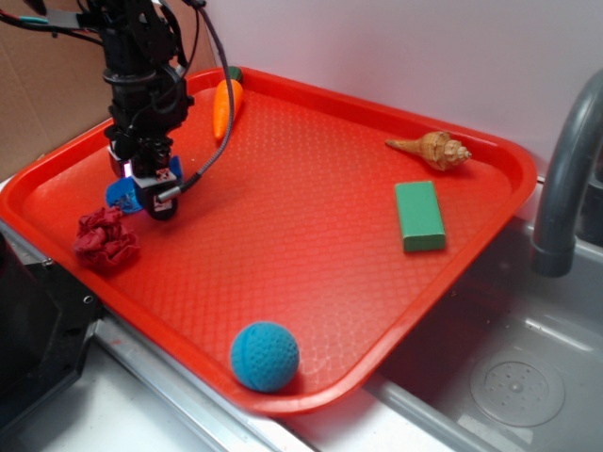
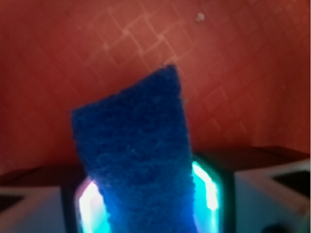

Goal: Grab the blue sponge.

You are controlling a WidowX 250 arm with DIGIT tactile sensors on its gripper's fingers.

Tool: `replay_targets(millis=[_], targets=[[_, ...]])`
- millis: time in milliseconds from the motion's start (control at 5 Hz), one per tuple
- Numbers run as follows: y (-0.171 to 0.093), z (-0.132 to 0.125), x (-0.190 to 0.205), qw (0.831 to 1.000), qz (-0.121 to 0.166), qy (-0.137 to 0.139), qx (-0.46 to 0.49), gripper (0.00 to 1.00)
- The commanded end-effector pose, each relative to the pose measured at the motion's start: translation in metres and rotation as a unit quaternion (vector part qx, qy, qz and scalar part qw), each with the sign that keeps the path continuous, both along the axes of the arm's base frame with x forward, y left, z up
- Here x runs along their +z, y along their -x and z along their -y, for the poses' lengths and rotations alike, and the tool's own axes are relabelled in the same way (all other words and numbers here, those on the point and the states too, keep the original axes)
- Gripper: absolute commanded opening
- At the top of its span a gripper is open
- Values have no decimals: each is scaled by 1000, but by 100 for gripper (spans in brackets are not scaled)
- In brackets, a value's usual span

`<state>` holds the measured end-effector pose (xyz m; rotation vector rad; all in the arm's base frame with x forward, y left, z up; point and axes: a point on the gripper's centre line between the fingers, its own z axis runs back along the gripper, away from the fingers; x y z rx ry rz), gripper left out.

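The blue sponge sits at the left end of the red tray; an end of it shows on each side of the fingers. My gripper points straight down at it, low over the tray. In the wrist view the blue sponge runs up out of my gripper as a fuzzy dark-blue strip. It fills the space between the two glowing pads, and its edges meet them on both sides. The jaws stand closed against it.
A crumpled red cloth lies just in front of the gripper and a carrot behind it. A shell, a green block and a teal ball are also on the tray. A grey faucet and sink stand to the right.
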<state>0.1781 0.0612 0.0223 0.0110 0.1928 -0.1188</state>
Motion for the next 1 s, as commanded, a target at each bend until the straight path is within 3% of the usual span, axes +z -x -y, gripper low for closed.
replay_targets(millis=[0, 400, 600, 800], targets=[[2, 10, 109, 992, 18, -61, 109, 0], [2, 35, 203, 985, 92, -60, 135, 0], [-2, 42, 205, 983, 109, -54, 141, 0], [-13, 39, 192, 982, 94, -53, 153, 0]])
